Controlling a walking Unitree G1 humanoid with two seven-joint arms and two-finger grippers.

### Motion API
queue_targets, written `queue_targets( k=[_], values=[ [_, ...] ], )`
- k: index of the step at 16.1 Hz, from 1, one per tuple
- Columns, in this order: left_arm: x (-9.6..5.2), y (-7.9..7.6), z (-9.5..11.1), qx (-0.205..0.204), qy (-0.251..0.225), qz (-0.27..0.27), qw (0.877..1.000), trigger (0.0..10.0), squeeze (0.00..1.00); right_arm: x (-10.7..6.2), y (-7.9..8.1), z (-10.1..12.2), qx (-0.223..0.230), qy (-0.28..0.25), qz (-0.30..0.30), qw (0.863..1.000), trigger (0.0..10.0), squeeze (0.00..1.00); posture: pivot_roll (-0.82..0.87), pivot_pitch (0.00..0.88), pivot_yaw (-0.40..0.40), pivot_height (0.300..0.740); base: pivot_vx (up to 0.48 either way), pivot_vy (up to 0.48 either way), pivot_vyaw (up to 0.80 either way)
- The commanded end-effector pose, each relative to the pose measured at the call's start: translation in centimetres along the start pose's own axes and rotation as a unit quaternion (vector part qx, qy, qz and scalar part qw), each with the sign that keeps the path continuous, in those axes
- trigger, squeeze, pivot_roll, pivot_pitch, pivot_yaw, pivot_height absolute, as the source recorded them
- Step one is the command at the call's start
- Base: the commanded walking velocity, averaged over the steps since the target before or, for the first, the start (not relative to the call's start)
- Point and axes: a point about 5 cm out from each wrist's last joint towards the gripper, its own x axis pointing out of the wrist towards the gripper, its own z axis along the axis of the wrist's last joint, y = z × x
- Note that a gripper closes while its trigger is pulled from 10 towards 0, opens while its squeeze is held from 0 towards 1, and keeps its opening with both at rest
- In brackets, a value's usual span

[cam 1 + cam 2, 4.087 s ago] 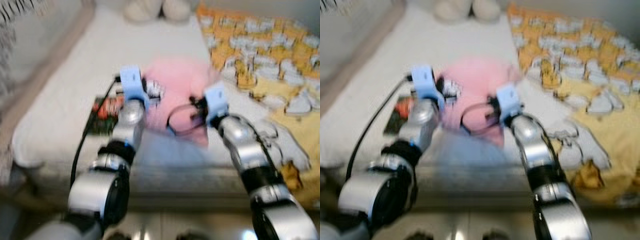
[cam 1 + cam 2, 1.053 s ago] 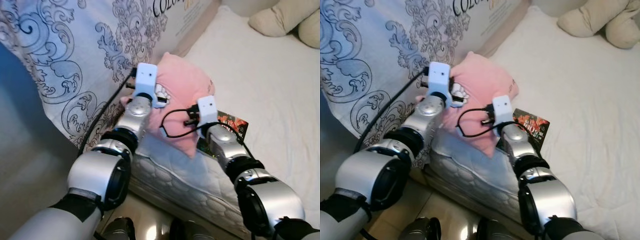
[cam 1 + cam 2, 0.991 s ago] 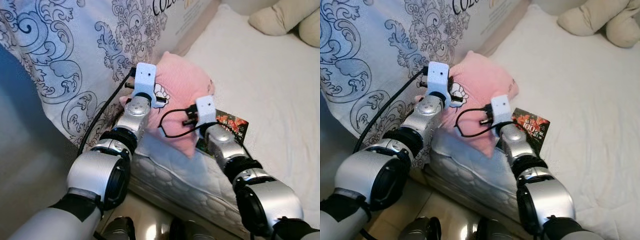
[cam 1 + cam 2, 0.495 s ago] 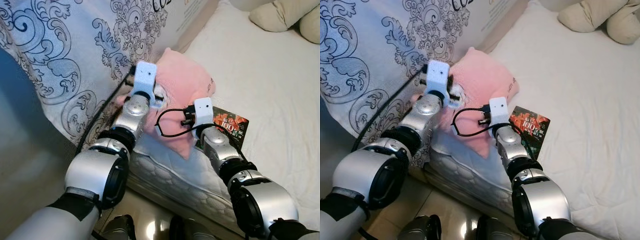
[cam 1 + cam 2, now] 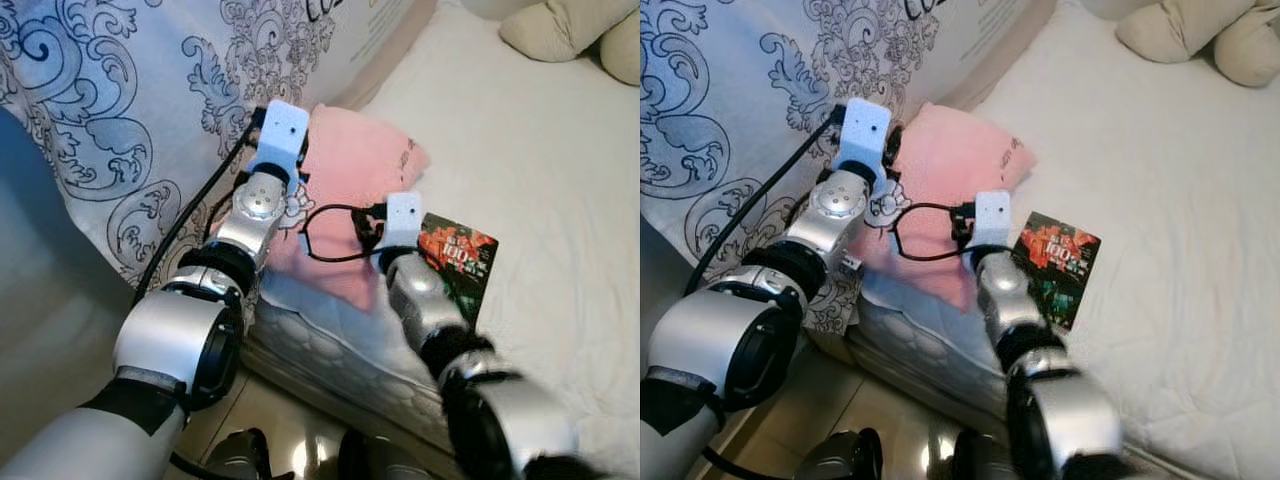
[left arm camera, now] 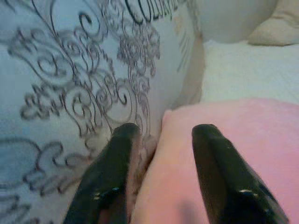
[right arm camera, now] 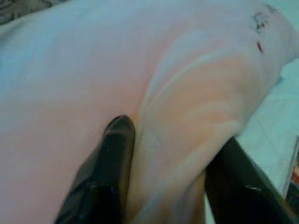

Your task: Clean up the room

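Two silver arms reach from the bottom of the frame toward the left edge of the bed, and we see a pink pillow [image 5: 352,175] between them, a little above the centre of the frame. The pillow lies at the corner of the white mattress [image 5: 560,180], with its left side against a big cloth with a dark scroll pattern [image 5: 150,90] that covers the upper left of the frame.

In the left wrist view, the left gripper [image 6: 161,172] has its two black fingers apart; one finger [image 6: 110,182] is at the patterned cloth and the other lies on the pink fabric, with the edge of the pillow between them. In the right wrist view, the right gripper [image 7: 163,172] has its fingers spread wide around a fold of the pillow, one finger [image 7: 105,172] pressed into the soft surface.

Just to the right of the pillow, near the middle of the frame, a dark booklet with red print [image 5: 1058,262] lies flat on the sheet. In the upper right corner we see part of a beige plush toy [image 5: 570,30]. Below the mattress edge, at the bottom left, there is a pale shiny floor [image 5: 820,400].
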Motion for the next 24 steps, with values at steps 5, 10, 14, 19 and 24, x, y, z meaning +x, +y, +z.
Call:
queue_targets(
  k=[5, 10, 14, 19, 24],
  values=[
    [-2.2, -1.6, -3.0, -0.076, -0.002, -0.096, 0.993, 10.0, 1.0, -4.7, 1.4, -3.1, 0.076, -0.004, -0.024, 0.997, 10.0, 1.0, -0.03, 0.086, -0.051, 0.74, 0.0, 0.0, 0.0],
    [-6.6, -1.2, -4.0, -0.126, -0.045, -0.087, 0.987, 10.0, 0.0, -9.9, -3.6, 0.3, -0.006, -0.085, -0.077, 0.993, 10.0, 1.0, 0.02, 0.0, -0.034, 0.74, 0.0, 0.0, 0.0],
    [-8.7, -0.4, -4.2, -0.149, -0.039, -0.068, 0.986, 10.0, 0.0, -13.0, -7.5, 0.9, -0.092, -0.079, -0.159, 0.98, 10.0, 0.0, 0.02, 0.0, -0.036, 0.74, 0.0, -0.086, 0.0],
    [-9.7, -0.3, -7.2, -0.136, 0.034, -0.071, 0.988, 10.0, 0.0, -13.7, -9.5, 0.0, -0.119, -0.056, -0.224, 0.966, 10.0, 0.0, 0.0, 0.0, -0.005, 0.74, 0.0, -0.473, 0.0],
    [-9.8, -1.8, -8.0, -0.142, 0.054, -0.091, 0.984, 10.0, 0.0, -11.8, -8.8, -0.6, -0.112, -0.034, -0.193, 0.974, 10.0, 0.0, -0.02, 0.0, -0.003, 0.74, 0.0, -0.469, -0.61]
  ],
)
